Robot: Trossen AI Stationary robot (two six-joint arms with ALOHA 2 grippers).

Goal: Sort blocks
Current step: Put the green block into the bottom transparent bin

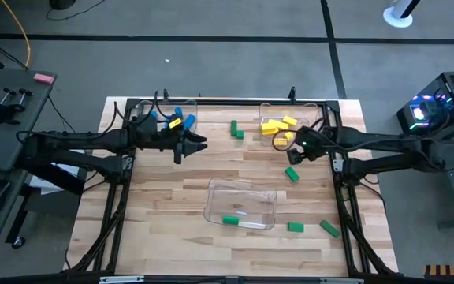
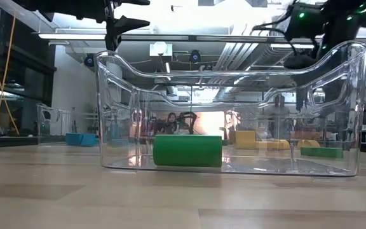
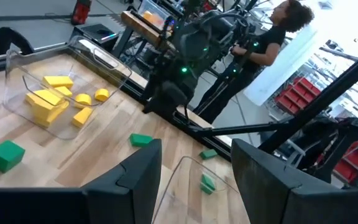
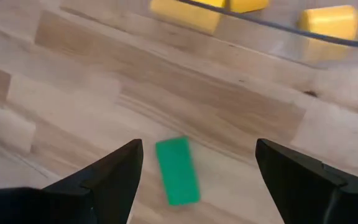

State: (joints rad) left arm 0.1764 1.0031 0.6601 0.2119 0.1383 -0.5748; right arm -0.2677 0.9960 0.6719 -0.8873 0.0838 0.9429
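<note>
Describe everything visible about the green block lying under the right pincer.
The green block is a small, flat, solid green bar with a matte, smooth look and squared edges. It lies flat on the bare wooden table, diagonal to the planks, touching nothing else. The right pincer hangs above it with jaws wide open, the block between the fingers but untouched. In the high view it sits just in front of the clear tray of yellow blocks.
</note>
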